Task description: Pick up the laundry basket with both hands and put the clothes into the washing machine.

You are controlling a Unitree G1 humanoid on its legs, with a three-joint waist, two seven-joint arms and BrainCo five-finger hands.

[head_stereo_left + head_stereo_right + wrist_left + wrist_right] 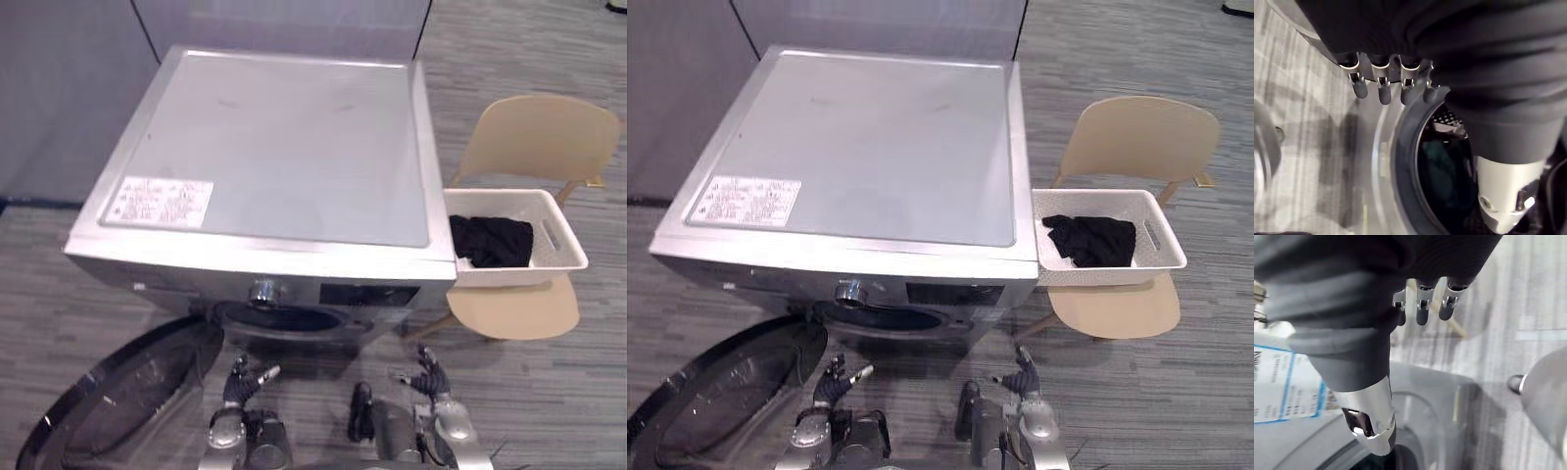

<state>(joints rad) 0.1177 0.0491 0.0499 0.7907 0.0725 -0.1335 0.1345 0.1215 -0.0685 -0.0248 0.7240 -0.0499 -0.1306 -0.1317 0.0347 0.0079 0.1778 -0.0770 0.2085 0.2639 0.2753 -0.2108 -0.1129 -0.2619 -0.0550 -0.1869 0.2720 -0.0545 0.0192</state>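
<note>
The laundry basket (pixel 519 277) sits on a chair's (pixel 537 137) seat, its long axis running sideways from the washing machine's (pixel 284 147) right side, with black clothes (pixel 492 241) heaped inside. The label (pixel 164 202) at the machine's front left top corner is too small to read. The left hand (pixel 243 377) and right hand (pixel 427 372) hang low before it, fingers apart and empty.

Silver fingers (pixel 1359 88), dark tips; black ribbed covers (pixel 1484 58).
</note>
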